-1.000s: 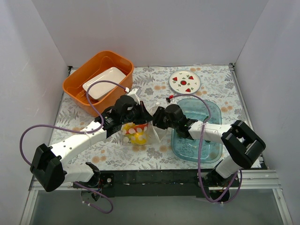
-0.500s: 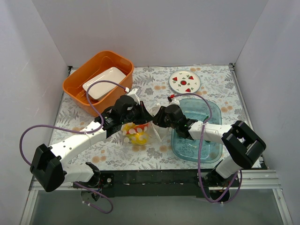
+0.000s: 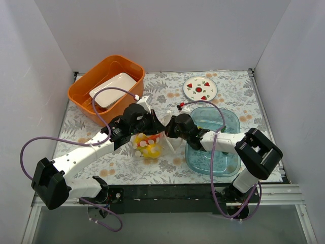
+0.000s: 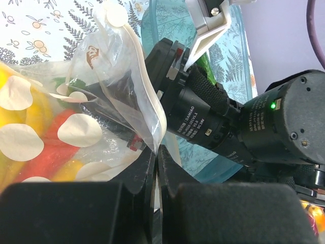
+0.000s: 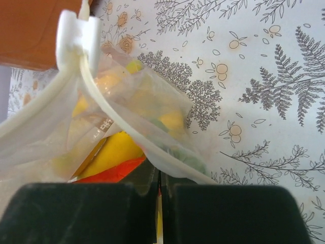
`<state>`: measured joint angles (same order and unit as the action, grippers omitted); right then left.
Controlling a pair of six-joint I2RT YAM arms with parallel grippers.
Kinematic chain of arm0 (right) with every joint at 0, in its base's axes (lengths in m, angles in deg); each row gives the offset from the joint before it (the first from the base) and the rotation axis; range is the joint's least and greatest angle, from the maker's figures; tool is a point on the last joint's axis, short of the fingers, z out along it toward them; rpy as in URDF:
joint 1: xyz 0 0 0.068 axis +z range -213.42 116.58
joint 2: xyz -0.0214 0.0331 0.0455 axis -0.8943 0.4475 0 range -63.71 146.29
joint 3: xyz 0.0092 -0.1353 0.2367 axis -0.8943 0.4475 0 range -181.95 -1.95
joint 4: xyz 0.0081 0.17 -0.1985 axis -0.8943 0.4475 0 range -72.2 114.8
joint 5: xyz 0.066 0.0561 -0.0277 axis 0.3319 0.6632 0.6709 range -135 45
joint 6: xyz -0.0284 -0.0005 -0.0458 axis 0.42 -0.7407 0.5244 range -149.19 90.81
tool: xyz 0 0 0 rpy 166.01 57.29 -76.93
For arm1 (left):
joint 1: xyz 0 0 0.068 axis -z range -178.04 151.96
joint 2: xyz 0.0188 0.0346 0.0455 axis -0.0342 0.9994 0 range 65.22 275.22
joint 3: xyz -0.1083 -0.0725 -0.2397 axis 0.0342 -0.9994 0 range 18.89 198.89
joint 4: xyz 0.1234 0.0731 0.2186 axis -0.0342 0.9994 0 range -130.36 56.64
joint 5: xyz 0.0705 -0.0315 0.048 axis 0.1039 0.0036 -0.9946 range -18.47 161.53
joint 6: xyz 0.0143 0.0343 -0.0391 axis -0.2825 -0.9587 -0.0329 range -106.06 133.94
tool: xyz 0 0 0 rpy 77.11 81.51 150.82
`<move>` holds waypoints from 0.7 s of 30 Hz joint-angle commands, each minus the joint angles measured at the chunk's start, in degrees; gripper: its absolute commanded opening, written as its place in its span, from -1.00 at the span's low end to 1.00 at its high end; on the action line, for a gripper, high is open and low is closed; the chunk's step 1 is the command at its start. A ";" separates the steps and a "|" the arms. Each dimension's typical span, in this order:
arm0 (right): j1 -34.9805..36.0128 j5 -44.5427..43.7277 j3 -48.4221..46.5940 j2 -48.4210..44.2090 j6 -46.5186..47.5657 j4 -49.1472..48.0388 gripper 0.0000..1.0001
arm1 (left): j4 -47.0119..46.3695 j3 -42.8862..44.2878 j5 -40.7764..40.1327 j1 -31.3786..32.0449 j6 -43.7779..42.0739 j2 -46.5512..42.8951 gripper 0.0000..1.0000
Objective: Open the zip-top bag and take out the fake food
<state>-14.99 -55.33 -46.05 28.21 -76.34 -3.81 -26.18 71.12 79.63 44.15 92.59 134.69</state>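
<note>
Left gripper (image 4: 156, 170) is pinched shut on one lip of the clear, crinkly, white-dotted zip-top bag (image 4: 109, 96), jaws together, and the cream zip strip runs straight down into them. Same story for the right gripper (image 5: 160, 190): jaws closed on the opposite lip. That strip slants across its wrist view from the small white plastic slider (image 5: 77, 38) at the upper left. From the slider the two lips spread apart, so the mouth gapes.

Overhead, both grippers meet at centre frame. The bag hangs between and just below them, over the floral tablecloth (image 3: 127, 168). Inside it sits the glossy plastic fake food (image 4: 48, 152): yellow pieces, a long red one, a bit of green.

Just right of the bag lies the clear blue plastic tray (image 3: 226, 157). At the upper left, the orange plastic tub (image 3: 81, 96) holds a white rectangular dish (image 3: 114, 89). At the upper right is a white round plate printed with strawberries (image 3: 200, 88).
</note>
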 commanded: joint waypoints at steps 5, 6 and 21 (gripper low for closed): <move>5.80 -7.93 -1.96 -7.18 4.52 1.03 -0.97 | 2.70 0.50 -5.10 -0.10 -0.60 -1.36 -1.00; 6.59 -8.74 -1.78 -8.06 4.79 1.56 -0.97 | 2.87 0.59 -5.63 -0.10 -0.61 -1.36 -1.00; 8.53 -20.08 -0.11 -24.40 8.04 17.12 -0.97 | 3.49 0.42 -10.03 -0.36 -0.78 -2.32 -1.00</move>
<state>-6.71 -69.34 -46.05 9.24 -70.51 8.39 -23.54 71.12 71.58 44.11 92.50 134.69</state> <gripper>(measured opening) 0.024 0.014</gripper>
